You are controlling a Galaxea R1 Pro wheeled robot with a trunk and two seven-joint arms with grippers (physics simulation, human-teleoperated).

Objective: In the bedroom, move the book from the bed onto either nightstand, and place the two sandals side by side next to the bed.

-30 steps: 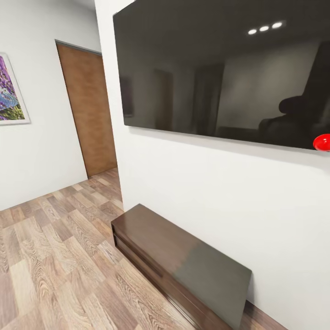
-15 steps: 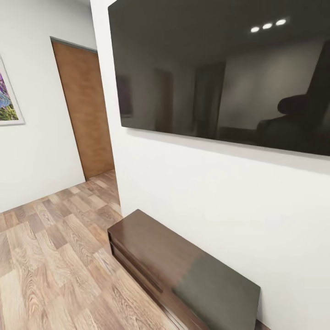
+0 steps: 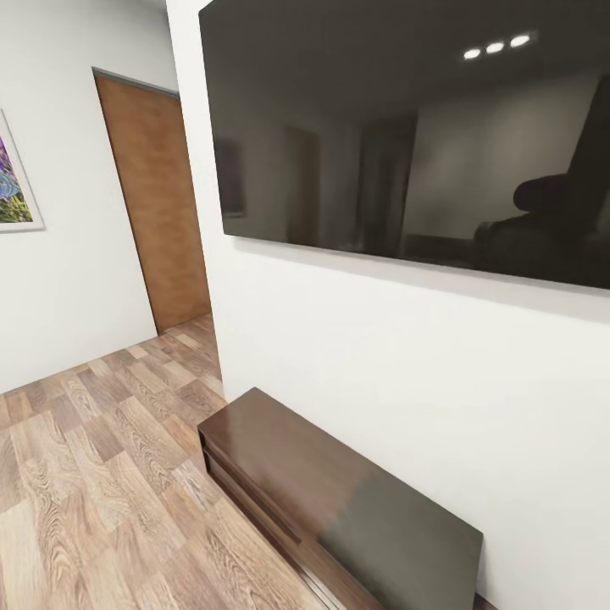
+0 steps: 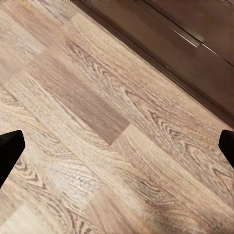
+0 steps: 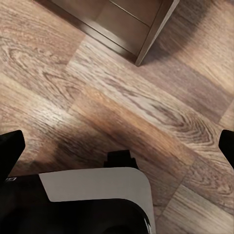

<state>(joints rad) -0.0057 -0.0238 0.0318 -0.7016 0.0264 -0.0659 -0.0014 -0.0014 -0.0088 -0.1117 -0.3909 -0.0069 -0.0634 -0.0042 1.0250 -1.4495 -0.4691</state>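
We're up against a white wall (image 3: pixel 356 373) with a big black TV (image 3: pixel 407 135) mounted on it; glossy screen, faint room reflections and three ceiling lights. Below it sits a long low dark brown cabinet (image 3: pixel 330 500), glossy top, flush to the wall, its near corner jutting out over the floor (image 3: pixel 93 483).

Open room is to our left: wood-plank floor, grey-brown, strong grain, running to a brown door (image 3: pixel 152 203) at the wall's corner. A slice of a framed picture (image 3: pixel 13 182) shows on the far left wall.

Left gripper (image 4: pixel 117 146) points down at bare planks — fingertips (image 4: pixel 9 151) sit at opposite edges of the wrist view, spread wide, nothing between them. The cabinet's front edge (image 4: pixel 185 44) runs diagonally just ahead of it, apart from the fingers.

Right gripper (image 5: pixel 117 146) is also aimed at the floor, its black tips (image 5: pixel 10 151) likewise far apart, nothing held. A white and black part of the robot body (image 5: pixel 92 195) lies below it, and a cabinet corner (image 5: pixel 141 24) is near, ahead of the fingers, casting a shadow on the planks.

Book, bed, nightstand, sandals: we can't place them from here.
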